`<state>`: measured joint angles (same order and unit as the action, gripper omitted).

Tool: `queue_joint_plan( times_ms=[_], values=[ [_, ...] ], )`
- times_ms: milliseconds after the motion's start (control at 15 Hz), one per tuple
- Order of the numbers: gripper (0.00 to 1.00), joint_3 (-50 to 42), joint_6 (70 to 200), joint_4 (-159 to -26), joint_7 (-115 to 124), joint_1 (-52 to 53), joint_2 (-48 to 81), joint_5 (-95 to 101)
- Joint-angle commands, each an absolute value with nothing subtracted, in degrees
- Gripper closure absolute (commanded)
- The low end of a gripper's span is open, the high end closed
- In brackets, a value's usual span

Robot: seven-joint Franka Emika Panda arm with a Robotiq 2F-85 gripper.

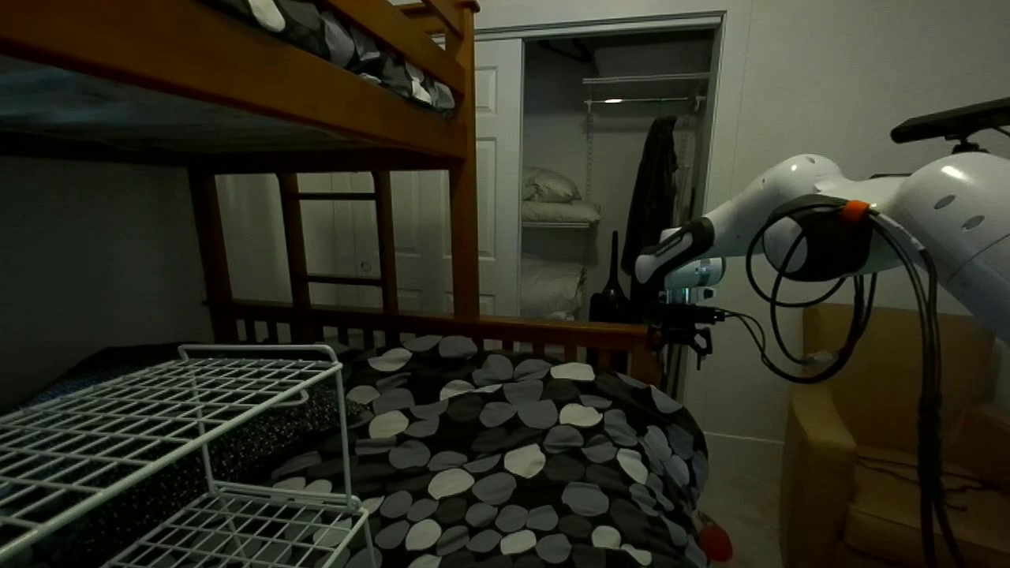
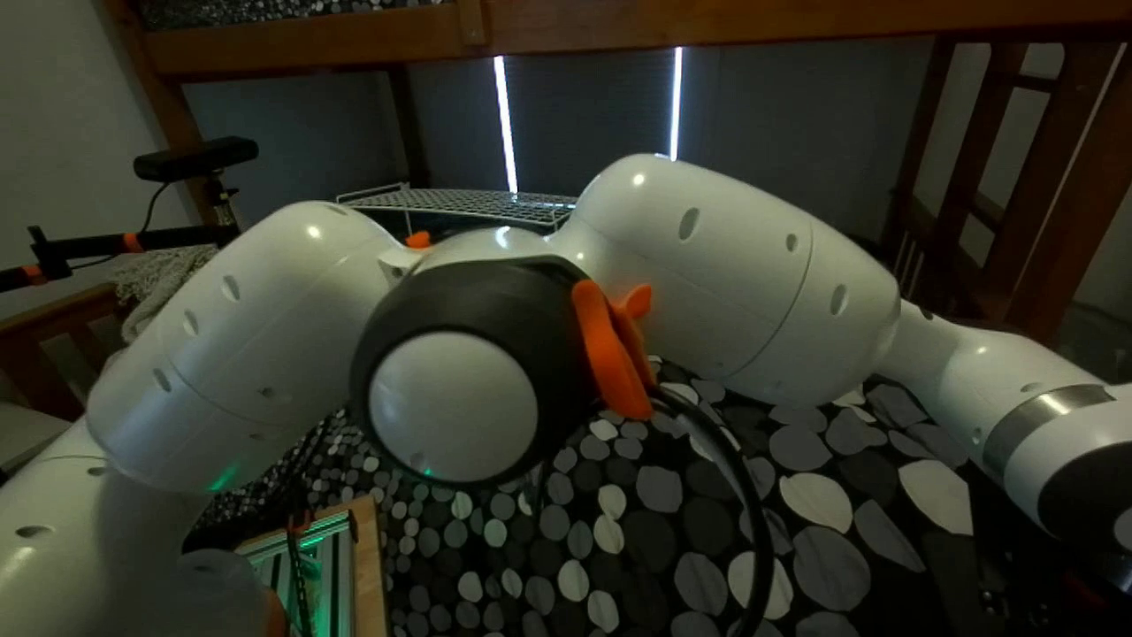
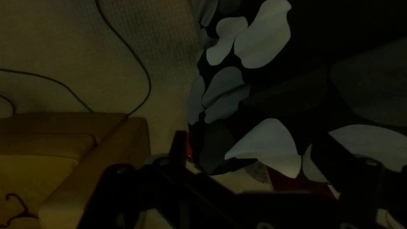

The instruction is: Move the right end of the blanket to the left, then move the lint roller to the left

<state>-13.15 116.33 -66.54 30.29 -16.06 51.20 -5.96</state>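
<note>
Your tool [image 3: 249, 143] v. dark, jaws spread wide. Blanket [image 1: 513, 446] part-hidden behind rack [image 1: 202, 437], btm cut off in exterior view.

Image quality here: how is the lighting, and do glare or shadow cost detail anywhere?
Wrist view: very dark, the gripper nearly a black silhouette, the blanket readable mainly by its pale patches; in an exterior view, bright slits of light against dark surroundings, plus highlights on the white arm; in an exterior view, a dark hanging garment with folds hard to make out.
</note>
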Motion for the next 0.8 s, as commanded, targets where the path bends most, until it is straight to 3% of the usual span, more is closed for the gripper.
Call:
queue_joint_plan(
  times_ms=[0, 733],
  values=[
    [0.0, -11.51, 120.15, -57.97, 30.74, -18.9, 59.21, -10.01],
    [0.0, -4.2, 130.0, -43.91, 32.14, -24.62, 72.7, -21.31]
  ],
)
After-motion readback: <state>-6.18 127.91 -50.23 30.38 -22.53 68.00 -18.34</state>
